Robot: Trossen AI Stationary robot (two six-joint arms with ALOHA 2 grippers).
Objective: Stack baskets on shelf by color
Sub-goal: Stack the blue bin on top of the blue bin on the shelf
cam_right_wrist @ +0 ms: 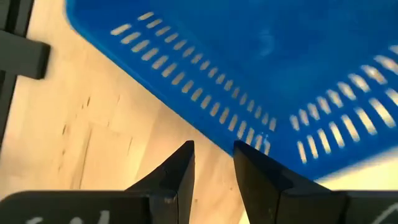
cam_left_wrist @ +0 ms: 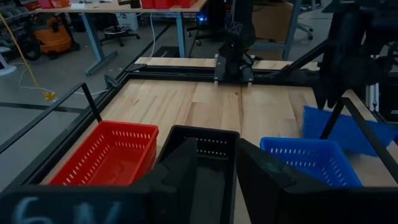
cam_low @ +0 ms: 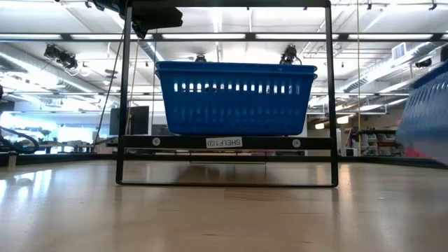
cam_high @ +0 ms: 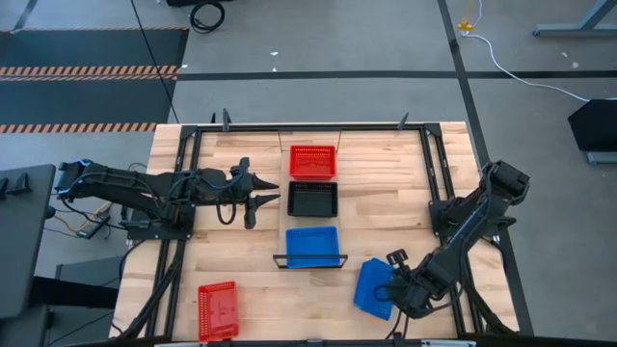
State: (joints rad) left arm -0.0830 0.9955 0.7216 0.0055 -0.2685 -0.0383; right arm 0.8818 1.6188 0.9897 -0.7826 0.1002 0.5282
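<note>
The shelf (cam_high: 310,263) runs from far to near in the table's middle and carries a red basket (cam_high: 312,161), a black basket (cam_high: 313,199) and a blue basket (cam_high: 312,245) in a row. My left gripper (cam_high: 258,198) hovers open just left of the black basket (cam_left_wrist: 205,149), fingers level. A loose blue basket (cam_high: 372,287) lies askew on the table near the front right. My right gripper (cam_right_wrist: 214,152) points down at its right-hand corner, open, with bare wood showing between the fingers. My right gripper comes from above, pointing down, at the loose blue basket's rim corner (cam_right_wrist: 273,140). One fingertip (cam_right_wrist: 249,152) stands right at that rim. Whether it touches the basket I cannot tell.
A loose red basket (cam_high: 218,310) lies near the front left corner. Black frame rails (cam_high: 183,193) run along the table's sides, and the right arm's base (cam_high: 453,217) stands at the right. Bare wood lies between the shelf and both arms.
</note>
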